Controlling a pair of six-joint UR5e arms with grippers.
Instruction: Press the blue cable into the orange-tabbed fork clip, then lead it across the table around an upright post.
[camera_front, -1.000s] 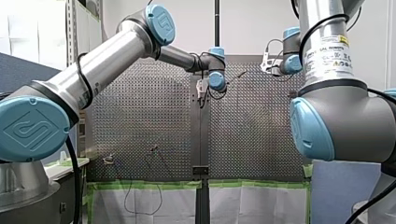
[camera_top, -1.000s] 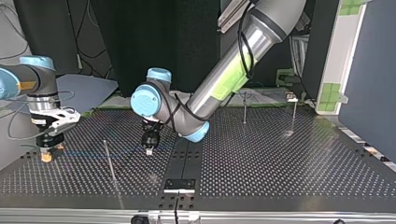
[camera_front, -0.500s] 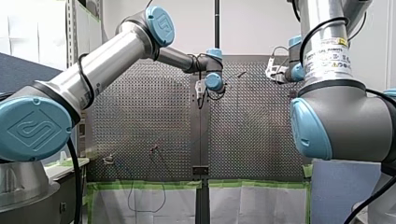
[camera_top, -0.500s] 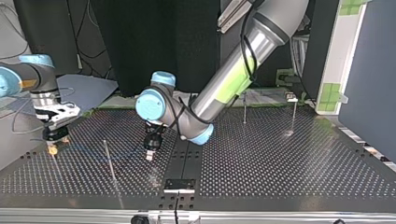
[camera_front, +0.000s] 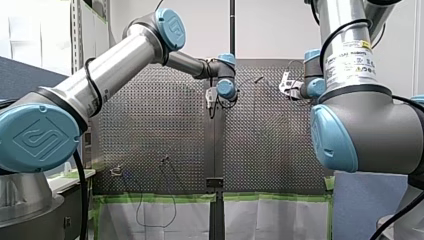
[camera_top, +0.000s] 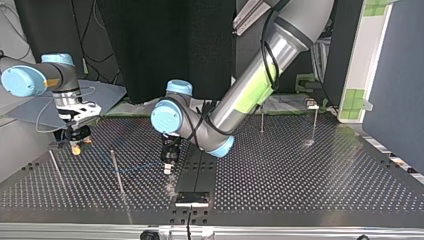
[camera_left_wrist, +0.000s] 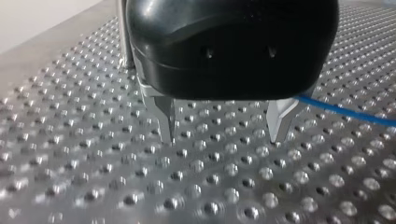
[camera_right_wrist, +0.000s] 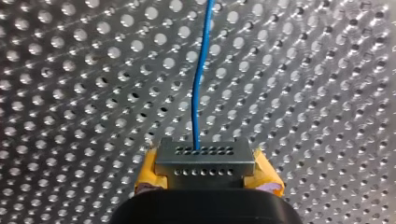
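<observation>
The perforated counter (camera_top: 300, 170) carried the work. The left pincer (camera_left_wrist: 223, 135) stood wide and empty, tips close to the surface. The right pincer (camera_right_wrist: 205, 156) gripped the blue cable (camera_right_wrist: 201, 70), which ran ahead along the counter near an upright post (camera_top: 117, 172).

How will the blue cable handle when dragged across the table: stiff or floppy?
Probably floppy: the cable is thin and bows gently ahead of the right jaws. Likely light, so it should trail along the table with little drag. Pushed endwise it would probably buckle rather than advance.
</observation>
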